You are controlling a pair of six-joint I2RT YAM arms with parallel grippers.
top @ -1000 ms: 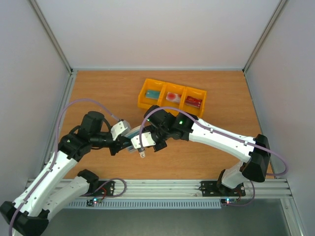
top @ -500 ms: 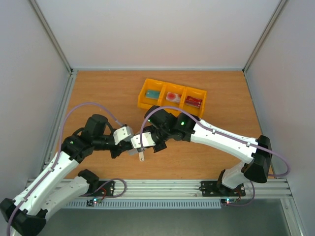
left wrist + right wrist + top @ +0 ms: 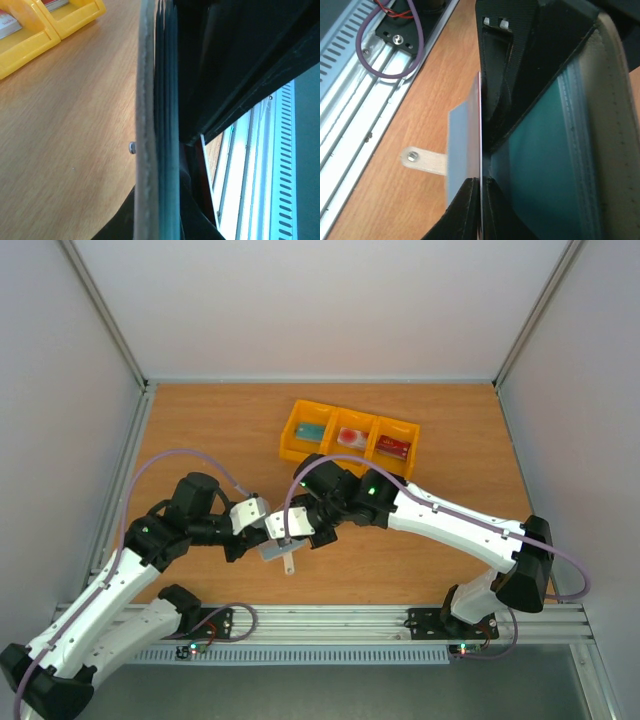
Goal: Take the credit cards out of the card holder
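Observation:
The card holder (image 3: 275,550) hangs between both grippers, well above the table's near middle. In the left wrist view its cream edge (image 3: 145,125) and teal inner layers run edge-on, with my left gripper (image 3: 157,225) shut on them. My right gripper (image 3: 481,197) pinches the holder's thin grey-blue flap (image 3: 462,145), jaws almost touching; the strap tab (image 3: 422,161) sticks out from it. The cream outer side (image 3: 610,125) stands to the right. Three credit cards lie in the tray: teal (image 3: 311,431), red-and-white (image 3: 350,438), dark red (image 3: 393,448). Whether any card sits inside the holder is hidden.
The yellow three-compartment tray (image 3: 330,456) stands behind the grippers, its corner showing in the left wrist view (image 3: 35,42). An aluminium rail (image 3: 330,622) with cables runs along the near edge. Grey walls close in the left, right and far sides.
My left gripper has sunk slightly towards the near edge with the holder. Its grey flap now shows below the grippers, and the strap tab hangs lower.

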